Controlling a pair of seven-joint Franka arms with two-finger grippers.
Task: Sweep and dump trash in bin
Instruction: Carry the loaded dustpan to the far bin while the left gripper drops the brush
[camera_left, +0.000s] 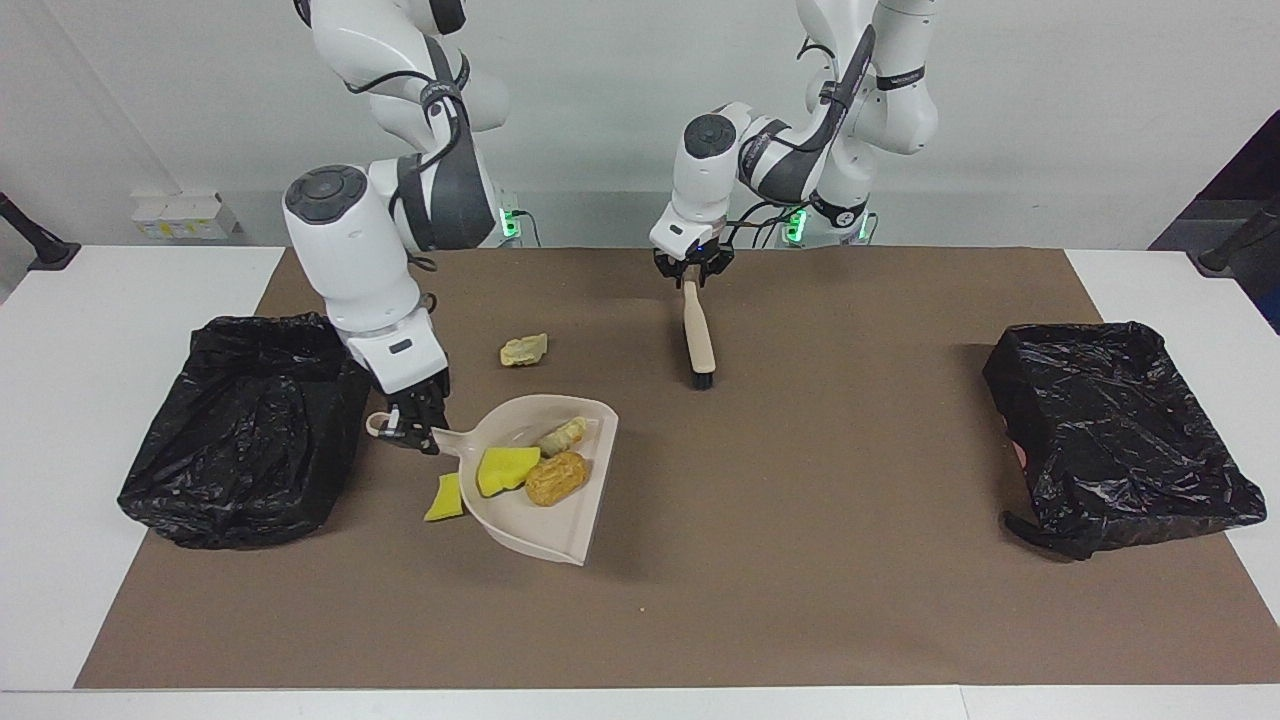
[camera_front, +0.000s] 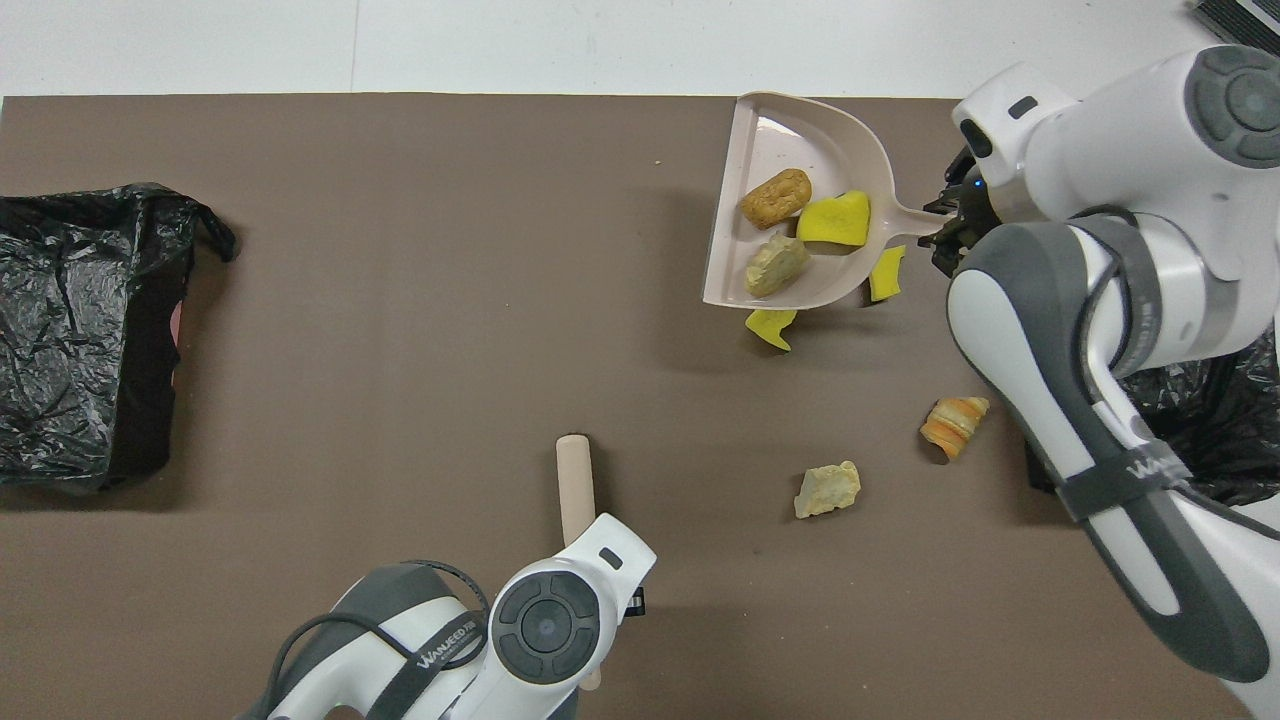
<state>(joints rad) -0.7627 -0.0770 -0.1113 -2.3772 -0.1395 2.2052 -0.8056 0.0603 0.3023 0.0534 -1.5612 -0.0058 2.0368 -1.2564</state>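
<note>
1. The left pincer waits at the top of the beige wooden brush. I cannot tell whether it grips it.
2. The right pincer is clenched on the beige plastic dustpan, which carries three pieces of trash beside the black-bagged bin.
3. I'd hold the pan level until it is over the bin, then tip it slowly. Loose yellow scraps need another pass.

Evenly bright, diffuse light from above. Soft short shadows under the dustpan and beside the brush. Glossy highlights on the black bin liners and white arm shells. Sharp throughout; no blur, slight wide-angle stretch at edges.
</note>
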